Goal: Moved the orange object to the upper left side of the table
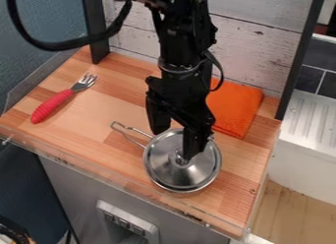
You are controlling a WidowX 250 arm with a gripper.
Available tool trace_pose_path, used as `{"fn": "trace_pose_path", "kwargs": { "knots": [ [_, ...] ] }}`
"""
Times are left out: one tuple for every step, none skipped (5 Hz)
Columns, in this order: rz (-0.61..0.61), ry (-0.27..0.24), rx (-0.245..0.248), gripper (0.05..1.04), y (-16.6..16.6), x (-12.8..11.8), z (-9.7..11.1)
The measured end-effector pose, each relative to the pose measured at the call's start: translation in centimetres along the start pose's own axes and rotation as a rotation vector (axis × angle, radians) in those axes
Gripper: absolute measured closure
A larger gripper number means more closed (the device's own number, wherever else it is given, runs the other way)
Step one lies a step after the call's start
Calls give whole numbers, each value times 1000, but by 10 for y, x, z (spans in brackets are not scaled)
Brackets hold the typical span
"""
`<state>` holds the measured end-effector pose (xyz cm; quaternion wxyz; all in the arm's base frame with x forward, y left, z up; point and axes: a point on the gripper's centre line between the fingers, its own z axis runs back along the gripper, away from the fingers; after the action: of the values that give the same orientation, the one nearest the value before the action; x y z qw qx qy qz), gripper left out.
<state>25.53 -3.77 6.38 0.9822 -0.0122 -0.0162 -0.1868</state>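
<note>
Orange cloth lies on desk, up and right of jaws. Jaws spread apart over lid of shiny pot. Fork with red handle well left of jaws.

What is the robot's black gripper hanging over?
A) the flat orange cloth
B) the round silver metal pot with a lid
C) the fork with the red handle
B: the gripper comes down over the lid of the pot, while the cloth lies nearer the wall and the fork at the picture's left.
</note>
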Motion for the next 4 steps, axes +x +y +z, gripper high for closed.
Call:
{"fn": "trace_pose_path", "kwargs": {
  "knots": [
    [4, 33, -12, 83, -1, -2, -9],
    [9, 35, -11, 83, 5, 22, -18],
    [20, 7, -9, 83, 12, 52, -24],
    [54, -17, 36, 83, 23, 73, -25]
  ]
}}
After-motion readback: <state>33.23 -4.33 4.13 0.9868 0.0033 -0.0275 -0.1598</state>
